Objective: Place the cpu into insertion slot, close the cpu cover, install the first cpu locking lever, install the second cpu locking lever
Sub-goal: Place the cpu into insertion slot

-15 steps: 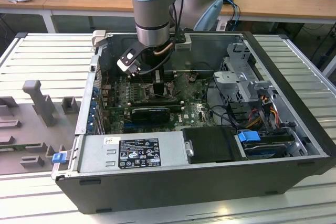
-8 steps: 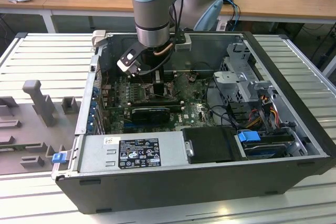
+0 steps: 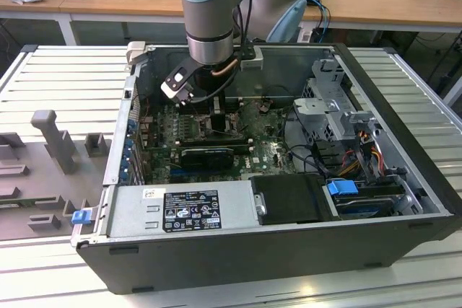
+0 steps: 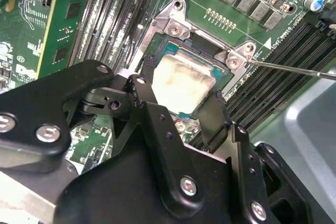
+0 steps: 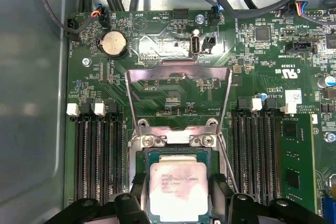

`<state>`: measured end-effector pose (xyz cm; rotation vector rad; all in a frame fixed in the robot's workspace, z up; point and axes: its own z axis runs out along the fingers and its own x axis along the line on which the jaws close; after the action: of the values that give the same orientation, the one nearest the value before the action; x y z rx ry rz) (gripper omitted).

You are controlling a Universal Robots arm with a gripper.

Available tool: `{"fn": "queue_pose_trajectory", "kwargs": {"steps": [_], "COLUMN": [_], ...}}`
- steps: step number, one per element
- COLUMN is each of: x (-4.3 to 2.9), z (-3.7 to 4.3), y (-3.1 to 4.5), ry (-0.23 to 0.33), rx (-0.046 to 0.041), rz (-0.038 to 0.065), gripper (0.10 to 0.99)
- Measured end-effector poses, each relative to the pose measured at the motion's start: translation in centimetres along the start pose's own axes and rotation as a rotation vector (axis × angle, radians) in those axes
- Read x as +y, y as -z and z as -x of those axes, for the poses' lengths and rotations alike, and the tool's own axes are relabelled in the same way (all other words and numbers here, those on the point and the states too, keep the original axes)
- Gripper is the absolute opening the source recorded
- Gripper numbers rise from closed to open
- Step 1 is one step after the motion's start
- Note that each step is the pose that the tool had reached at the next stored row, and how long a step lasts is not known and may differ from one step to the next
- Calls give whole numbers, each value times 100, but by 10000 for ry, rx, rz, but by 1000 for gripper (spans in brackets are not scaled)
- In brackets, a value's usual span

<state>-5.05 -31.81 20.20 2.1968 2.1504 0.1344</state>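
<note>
The cpu, with its pale silver top, lies flat in the square insertion slot on the green board. My gripper straddles it in both wrist views, and one black fingertip sits beside each of two opposite edges. The cpu cover stands swung back from the socket, its window showing board behind. A thin wire locking lever runs along one side of the socket, unlatched. In the exterior view the gripper reaches down into the open computer case.
Long black memory slots flank the socket on both sides. A black expansion card lies nearer the front. Cables, a drive cage and the power supply crowd the case around the arm.
</note>
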Motion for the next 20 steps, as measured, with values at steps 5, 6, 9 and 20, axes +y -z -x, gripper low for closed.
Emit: {"fn": "queue_pose_trajectory", "kwargs": {"steps": [5,6,9,20], "x": [10,10,14,21], "z": [-2,-2,-2,-3], "y": [89,95,123,190], "ry": [-2,-3,-7,-16], "rx": [-1,-1,-3,-4], "rz": [-19,-23,-52,-74], "gripper": [604,588,396,106]}}
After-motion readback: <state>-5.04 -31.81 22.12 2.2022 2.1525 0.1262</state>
